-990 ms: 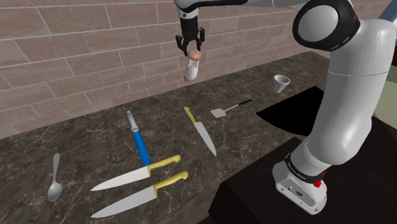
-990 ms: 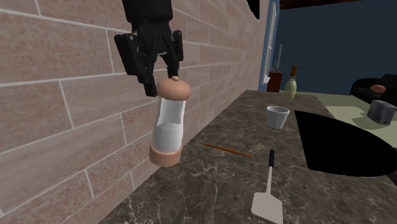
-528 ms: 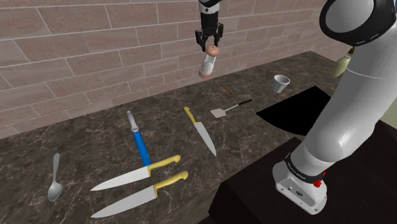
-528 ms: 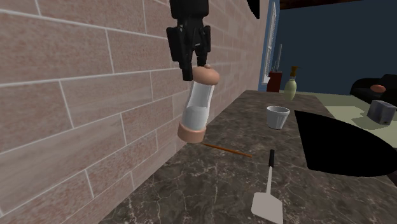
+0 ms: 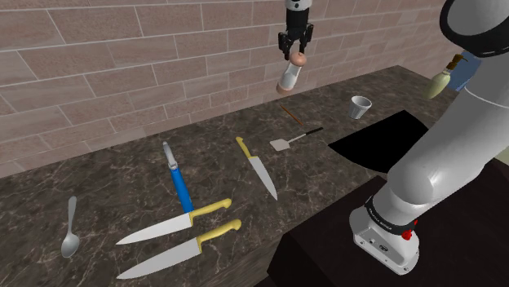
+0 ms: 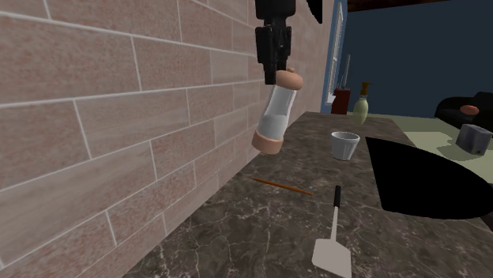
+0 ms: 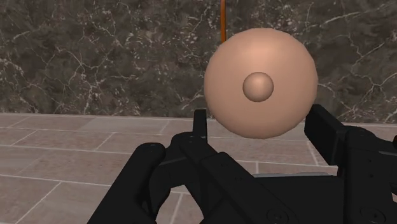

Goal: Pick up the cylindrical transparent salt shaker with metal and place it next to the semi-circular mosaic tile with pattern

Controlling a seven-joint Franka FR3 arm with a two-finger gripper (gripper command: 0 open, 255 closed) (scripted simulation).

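Observation:
A clear-bodied salt shaker (image 5: 290, 75) with tan cap and base hangs in the air close to the brick wall, high above the dark marble counter (image 5: 122, 183). My black gripper (image 5: 295, 50) is shut on its rounded cap, and the body dangles tilted below. In the second exterior view the shaker (image 6: 276, 116) hangs under the gripper (image 6: 276, 67), well above the counter. From the wrist, the tan cap (image 7: 261, 83) sits clasped between the fingers of the gripper (image 7: 261, 122).
Under the shaker lie a thin orange stick (image 5: 287, 112) and a small spatula (image 5: 289, 140). A white cup (image 5: 360, 107) stands further right, beside a black area (image 5: 379, 140). Three knives (image 5: 257, 167), a blue-handled tool (image 5: 177, 181) and a spoon (image 5: 70, 232) lie left.
The gripper has carried the shaker along the wall toward the shoulder view's right, and farther from the second exterior camera. Its hold on the cap is unchanged.

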